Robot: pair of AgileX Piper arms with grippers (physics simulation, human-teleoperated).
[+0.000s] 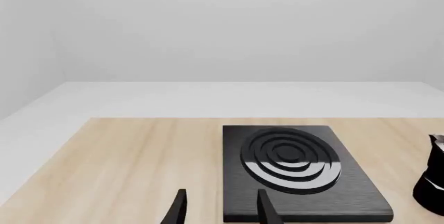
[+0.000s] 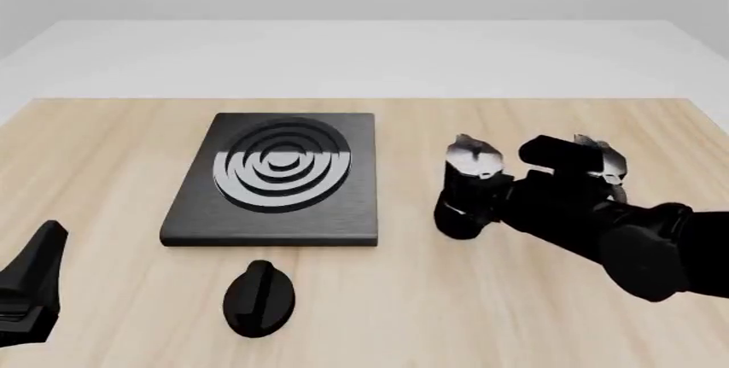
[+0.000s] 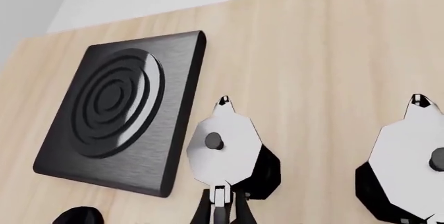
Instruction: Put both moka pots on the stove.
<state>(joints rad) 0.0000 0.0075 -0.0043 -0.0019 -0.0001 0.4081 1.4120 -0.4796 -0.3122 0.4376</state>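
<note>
— Where is the stove (image 2: 279,178)?

— Left of centre on the table (image 2: 102,137), with the knob (image 2: 259,297) just near of it.

— And the pots?

— Both right of the stove: the nearer moka pot (image 2: 465,189) beside it, the second moka pot (image 2: 600,161) farther right — neither on the stove.

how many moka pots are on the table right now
2. One pot stands just right of the stove, with the right gripper at its handle. The other pot stands further right, mostly hidden behind the right arm in the front view. Neither is on the stove.
</note>
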